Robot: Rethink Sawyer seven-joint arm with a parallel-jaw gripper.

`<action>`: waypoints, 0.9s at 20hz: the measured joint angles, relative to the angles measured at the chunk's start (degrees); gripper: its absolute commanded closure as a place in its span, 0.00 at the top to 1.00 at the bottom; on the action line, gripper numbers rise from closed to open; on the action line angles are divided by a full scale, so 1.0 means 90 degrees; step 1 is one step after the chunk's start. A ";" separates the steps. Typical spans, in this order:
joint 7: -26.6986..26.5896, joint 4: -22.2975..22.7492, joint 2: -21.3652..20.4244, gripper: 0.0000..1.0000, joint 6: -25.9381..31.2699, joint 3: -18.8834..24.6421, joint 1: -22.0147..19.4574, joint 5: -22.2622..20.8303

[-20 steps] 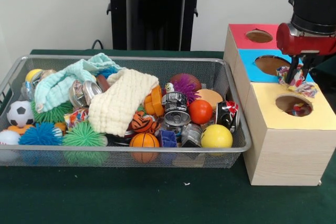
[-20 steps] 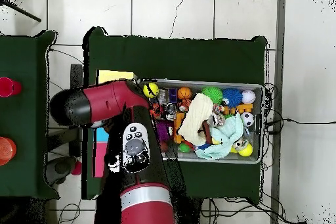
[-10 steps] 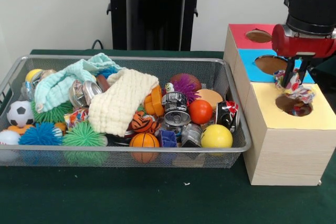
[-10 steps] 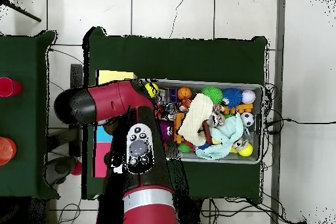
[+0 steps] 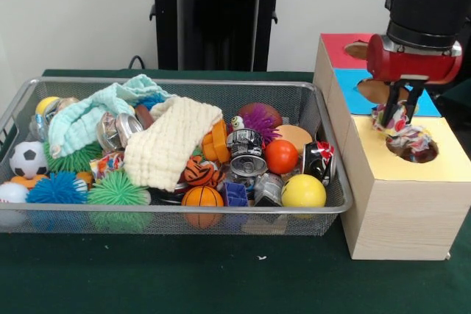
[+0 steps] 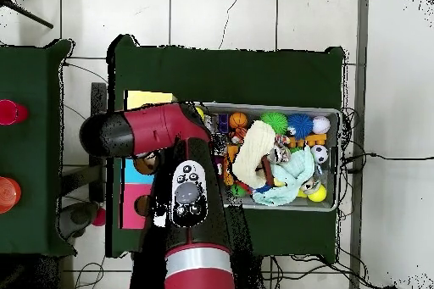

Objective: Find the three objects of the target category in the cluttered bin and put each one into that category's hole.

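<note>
Green cloth covers the table below a pale wall, and at left the wire mesh bin (image 5: 176, 154) brims with balls, cans and cloths. At right stands the wooden box with red, blue and yellow tops (image 5: 401, 182). Over its yellow hole the red and black gripper (image 5: 395, 110) pinches a knotted multicoloured rope toy (image 5: 403, 131), apparently for dropping it in.

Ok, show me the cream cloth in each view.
Front view: the cream cloth is draped over toys at the middle of the bin.
Overhead view: it runs across the bin's middle.
Shared landmark: the green spiky ball by one end.
</note>
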 measured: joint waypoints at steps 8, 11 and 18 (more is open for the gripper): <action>0.0000 -0.0033 0.0071 0.00 -0.0020 -0.0128 0.0039 0.0184; 0.0000 -0.0056 0.0130 0.00 -0.0061 -0.0163 0.0082 0.0329; 0.0000 -0.0092 0.0245 0.00 -0.0147 -0.0210 0.0183 0.0844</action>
